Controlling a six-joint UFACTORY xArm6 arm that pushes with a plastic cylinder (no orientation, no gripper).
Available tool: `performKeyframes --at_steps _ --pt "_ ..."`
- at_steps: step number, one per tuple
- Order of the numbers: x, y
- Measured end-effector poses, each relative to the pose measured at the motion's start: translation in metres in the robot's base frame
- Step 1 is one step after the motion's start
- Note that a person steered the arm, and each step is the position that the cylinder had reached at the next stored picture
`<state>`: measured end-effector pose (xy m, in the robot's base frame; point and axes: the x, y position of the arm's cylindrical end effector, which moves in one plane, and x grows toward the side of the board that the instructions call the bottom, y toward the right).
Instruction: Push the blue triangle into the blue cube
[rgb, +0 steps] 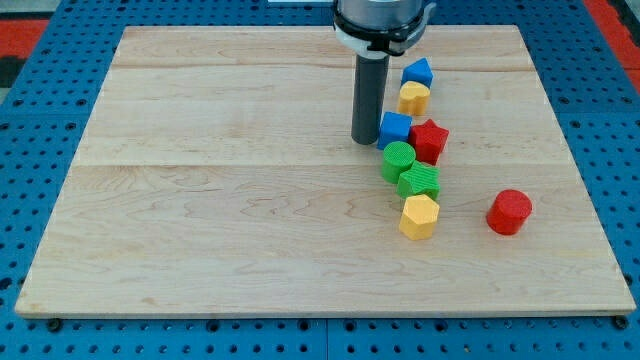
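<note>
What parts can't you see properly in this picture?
- The arm above the rod is cut off by the view's top edge.
- My tip sits just left of the blue cube; whether they touch is too close to tell.
- The blue triangle is partly hidden by the yellow heart in front.
- The red star's left side is hidden behind the blue cube.

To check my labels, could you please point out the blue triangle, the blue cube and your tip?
blue triangle (417, 72): camera view, on its top face.
blue cube (396, 127): camera view, on its top face.
my tip (364, 141): camera view, the rod's very end, just left of the blue cube.
</note>
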<state>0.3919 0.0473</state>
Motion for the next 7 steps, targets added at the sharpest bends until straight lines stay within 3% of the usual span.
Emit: performKeyframes --at_steps 1,2,3,5,7 --pt "-0.051 -0.007" --pt "-0.049 0.057" --pt "-0.011 0.092" --pt "0.057 0.091" --pt "0.053 0.214"
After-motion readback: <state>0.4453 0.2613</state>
